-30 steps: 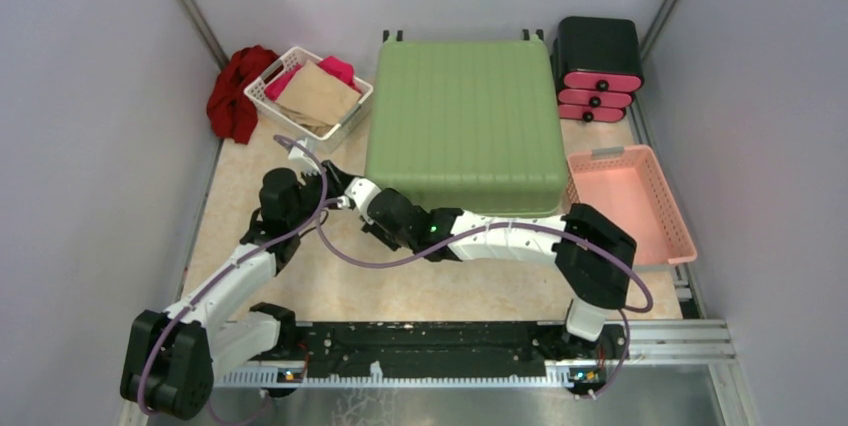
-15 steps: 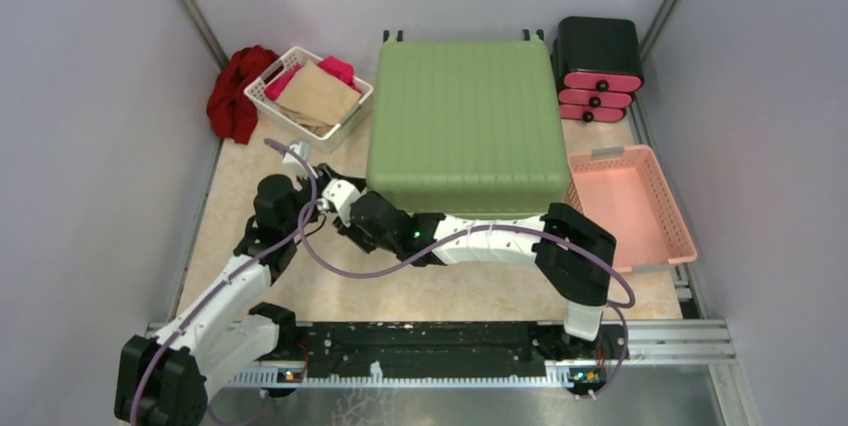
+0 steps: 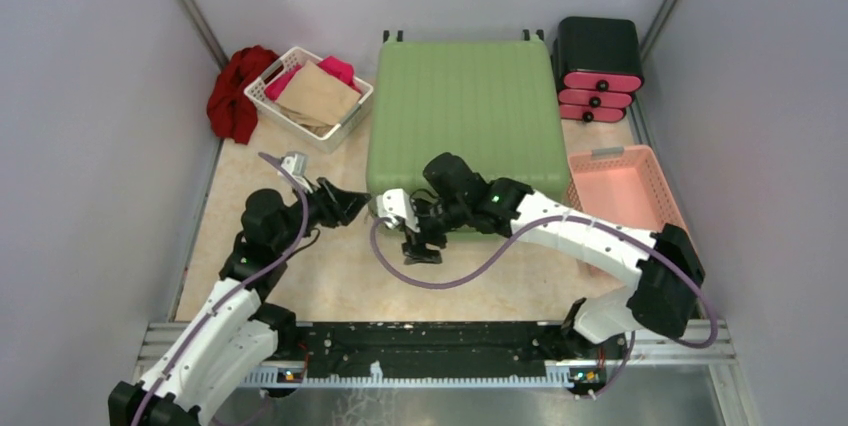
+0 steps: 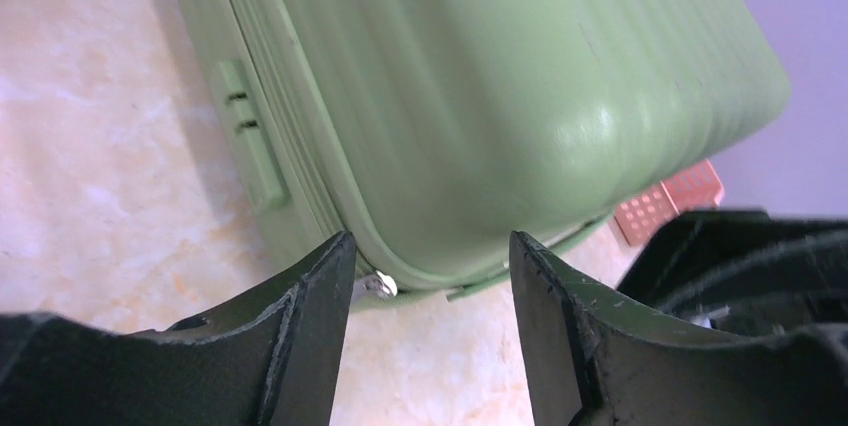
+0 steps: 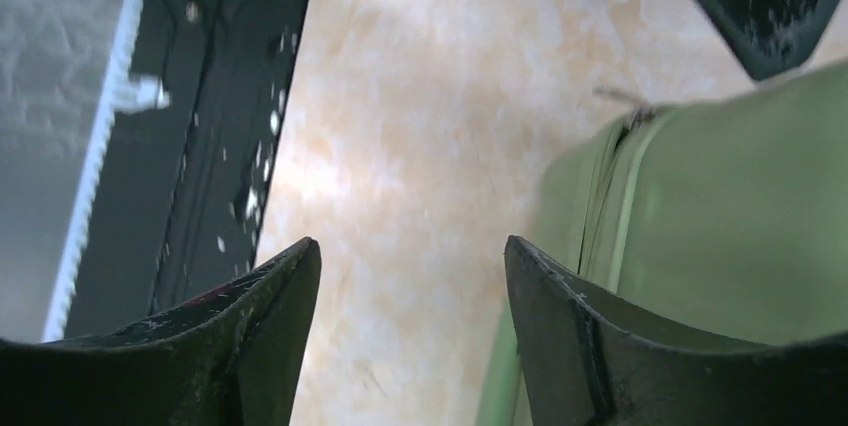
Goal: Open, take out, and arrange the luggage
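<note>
Left gripper (image 4: 430, 246) was released, fingers apart, nothing between them. It was aimed at the near-left corner of the luggage (image 3: 465, 121), just short of it; could not tell any contact from wrist view. A small metal zip pull (image 4: 378, 286) hung at that corner's seam, right beside the left finger tip. Right gripper (image 5: 410, 251) was also released and empty, jaws spread over bare table (image 3: 300, 276), pointing left, just beside the luggage's front wall, with the zip seam running past its right-hand finger in wrist view. Both grippers sat near each other at the luggage's front-left corner, not touching. Luggage lay flat with lid down and ribbed shell up, in the middle-to-far part of the table, black wheels (image 3: 392, 36) at the far edge. White basket (image 3: 310, 96) with tan and pink items sat just left of it, and a red cloth (image 3: 235, 96) was heaped beyond that by the left wall. Black-and-pink drawer box (image 3: 598, 66) stood at the far right, pink basket (image 3: 630, 201) just right of the luggage, nearer
</note>
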Available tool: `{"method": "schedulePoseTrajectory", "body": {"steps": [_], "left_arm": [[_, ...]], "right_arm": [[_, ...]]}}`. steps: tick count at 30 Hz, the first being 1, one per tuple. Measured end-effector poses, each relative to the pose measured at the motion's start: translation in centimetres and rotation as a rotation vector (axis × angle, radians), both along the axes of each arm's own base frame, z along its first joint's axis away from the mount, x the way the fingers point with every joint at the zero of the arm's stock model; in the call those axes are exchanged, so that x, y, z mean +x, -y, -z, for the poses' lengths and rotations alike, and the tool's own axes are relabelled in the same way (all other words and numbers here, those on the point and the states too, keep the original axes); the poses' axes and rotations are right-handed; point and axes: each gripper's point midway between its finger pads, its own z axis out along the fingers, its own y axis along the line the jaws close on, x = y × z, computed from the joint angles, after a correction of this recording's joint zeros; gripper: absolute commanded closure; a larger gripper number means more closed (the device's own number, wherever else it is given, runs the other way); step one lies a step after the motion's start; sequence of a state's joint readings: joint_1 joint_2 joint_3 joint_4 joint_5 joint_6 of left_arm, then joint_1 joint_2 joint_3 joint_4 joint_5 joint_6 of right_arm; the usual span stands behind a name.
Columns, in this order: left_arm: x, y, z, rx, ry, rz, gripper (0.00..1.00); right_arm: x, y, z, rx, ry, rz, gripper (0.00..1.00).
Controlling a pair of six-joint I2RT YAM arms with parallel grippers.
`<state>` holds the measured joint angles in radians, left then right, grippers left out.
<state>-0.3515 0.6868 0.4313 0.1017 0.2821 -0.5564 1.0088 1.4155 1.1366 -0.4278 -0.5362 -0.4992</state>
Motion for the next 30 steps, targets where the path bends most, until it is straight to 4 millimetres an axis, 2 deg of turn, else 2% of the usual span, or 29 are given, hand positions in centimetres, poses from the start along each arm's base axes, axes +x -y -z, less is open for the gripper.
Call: {"method": "schedulePoseTrajectory", "body": {"steps": [2,7,10,11,15,20,24,30], "left_arm": [[-0.7,0.4,0.3,-0.003,-0.009,0.034,0.34],[-2.7,0.8,1.8,-0.004,-0.033,0.106,0.32],[-3.2,0.7,2.7,0.004,-0.03,0.115,0.31],[-3.3,0.6,3.0,0.01,-0.029,0.115,0.31],[-3.1,0.2,3.7,0.032,-0.023,0.089,0.29],[-2.7,-0.2,4.0,0.066,-0.006,0.075,0.27],[-2.6,-0.5,4.4,0.127,-0.021,0.077,0.24],[-2.1,-0.8,2.3,0.177,0.06,0.079,0.24]], "right_arm": [[0.1,2.2,0.4,-0.045,0.028,-0.043,0.33],[-0.6,7.9,3.1,-0.241,0.075,-0.162,0.35],[-0.8,10.6,4.0,-0.328,0.079,-0.205,0.39],[-0.7,11.6,4.1,-0.349,0.075,-0.208,0.42],[0.6,14.3,4.4,-0.377,0.066,-0.169,0.42],[1.0,15.1,5.4,-0.358,0.105,-0.107,0.43],[2.8,15.0,6.2,-0.358,0.159,0.005,0.44],[4.5,15.1,6.5,-0.343,0.221,0.14,0.44]]}}
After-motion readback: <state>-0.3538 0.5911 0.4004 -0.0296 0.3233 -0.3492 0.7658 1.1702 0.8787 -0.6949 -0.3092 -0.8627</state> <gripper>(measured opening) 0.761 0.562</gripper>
